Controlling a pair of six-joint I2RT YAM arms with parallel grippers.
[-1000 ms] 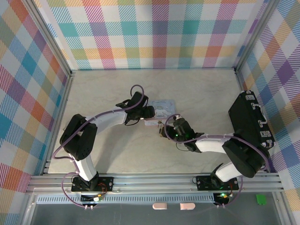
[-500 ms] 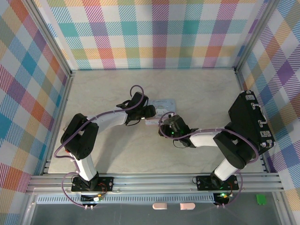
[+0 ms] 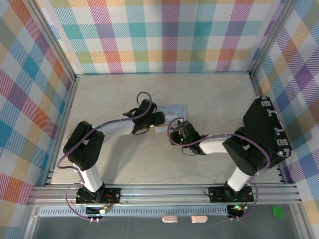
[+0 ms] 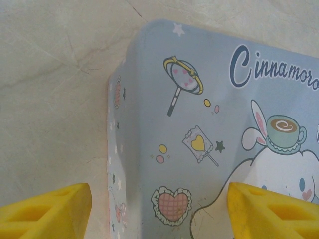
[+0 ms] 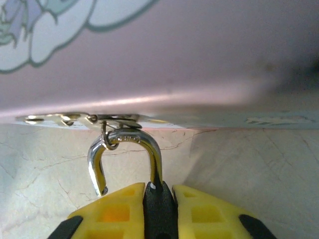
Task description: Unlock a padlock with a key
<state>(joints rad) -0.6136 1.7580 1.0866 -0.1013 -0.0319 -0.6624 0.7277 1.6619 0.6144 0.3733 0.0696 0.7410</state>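
Padlock (image 5: 159, 211) sits pinched between the right fingers (image 5: 120, 205) (shackle (image 5: 155, 154) open).

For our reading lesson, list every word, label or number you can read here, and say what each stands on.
"Cinnamoro", running off the picture's edge: on the lid of the pale blue tin.
Marks on the padlock's shackle: too small to read.

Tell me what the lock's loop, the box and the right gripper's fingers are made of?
The padlock's loop looks like shiny metal, because it gleams like a mirror. The box is probably painted tin: smooth and satiny, with printed pictures and rounded edges. The right gripper's fingers seem to be matte yellow plastic, maybe rubbery, with molded hollows.
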